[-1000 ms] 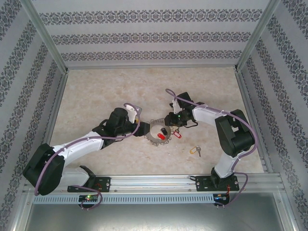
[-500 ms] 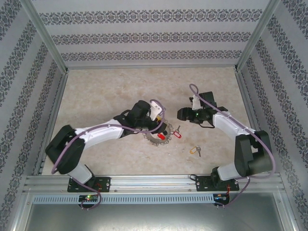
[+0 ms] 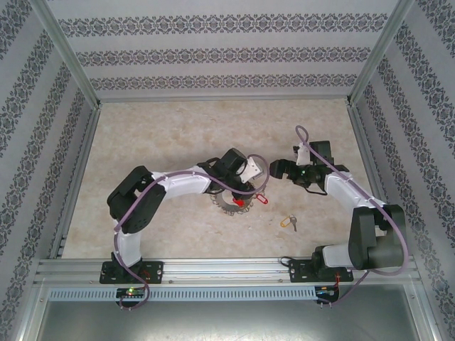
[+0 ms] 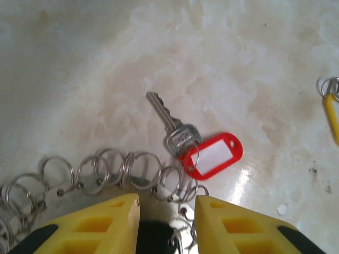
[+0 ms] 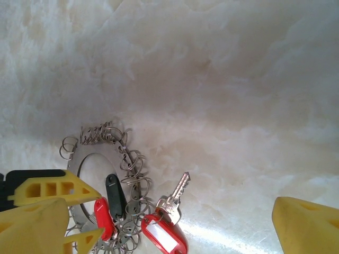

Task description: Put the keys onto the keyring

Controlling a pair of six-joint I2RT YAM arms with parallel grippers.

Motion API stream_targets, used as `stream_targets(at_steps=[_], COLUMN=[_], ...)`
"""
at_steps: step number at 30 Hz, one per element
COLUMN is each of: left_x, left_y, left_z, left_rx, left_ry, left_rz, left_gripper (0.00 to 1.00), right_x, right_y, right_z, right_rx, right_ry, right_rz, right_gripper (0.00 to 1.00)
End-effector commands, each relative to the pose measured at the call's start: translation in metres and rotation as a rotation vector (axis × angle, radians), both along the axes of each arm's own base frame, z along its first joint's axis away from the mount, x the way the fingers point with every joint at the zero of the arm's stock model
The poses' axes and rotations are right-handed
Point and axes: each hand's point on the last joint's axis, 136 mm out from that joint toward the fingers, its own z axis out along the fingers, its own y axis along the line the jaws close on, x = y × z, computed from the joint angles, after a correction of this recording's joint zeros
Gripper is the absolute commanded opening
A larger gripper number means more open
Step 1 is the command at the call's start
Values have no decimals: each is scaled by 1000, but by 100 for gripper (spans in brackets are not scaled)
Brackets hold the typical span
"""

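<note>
Scene: A pale marbled table [image 3: 156, 142] seen from above, with both my arms reaching toward its middle.
Keyring: The keyring [image 4: 100, 172], a thin grey ring edged with small wire loops, lies flat on the table under my left gripper.
Left fingers: My left gripper [image 4: 167, 205] sits low at the keyring's rim, its yellow fingers drawn fairly narrow with the rim in the gap. I cannot tell whether the pads pinch the metal or only stand either side of it.
Right fingers: My right gripper [image 3: 274, 169] hangs just beyond the ring, fingers spread wide and holding nothing.
Keys: A silver key with a red tag [image 4: 211, 156] lies just beside the rim. Its own small ring meets the loops, but I cannot tell if it is hooked on. A black tag [image 5: 113, 191] rests against the ring near my left fingertips. A yellow-tagged key [image 3: 290, 223] lies loose and well apart, nearer my right base.
Step, my guess: Steadying the ring so the other hand can fetch a key.
Risk, slipping: The ring is thin and flat, so a shallow pinch could slide off the scalloped rim.
Risk, snagging: A finger could catch a wire loop or a tag instead of the ring itself. The ring would then twist when lifted.
Risk, dragging: Any shove could skid the ring and sweep the red-tagged key out of place.
</note>
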Motion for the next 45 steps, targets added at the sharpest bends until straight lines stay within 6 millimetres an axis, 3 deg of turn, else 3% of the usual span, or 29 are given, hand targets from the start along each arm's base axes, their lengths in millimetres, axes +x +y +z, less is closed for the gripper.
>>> stream_targets(at_steps=[1,10,18,27,30,45], left_x=[0,10,3,4,7,0], left_y=[-5,-13,-14,-13,-12,-9], left_z=[-3,-21,-29,-28,-25,36], left_rx=[44,85,89,99,107,17], left_ry=[-36,-31,6,-2,-21,-43], left_rz=[-56,-77,-114,-103,-92,-58], left_gripper=[29,21,14,9,0,0], right_x=[1,-2,-2,-2,-2,-13], right_y=[2,-5,-12,-15,-15,-16], right_z=[8,4,5,6,7,8], right_rx=[29,26,19,14,16,11], right_ry=[-36,-36,-40,-45,-45,-62], right_rz=[22,1,-19,-24,-23,-19], right_gripper=[98,98,98,98,98,98])
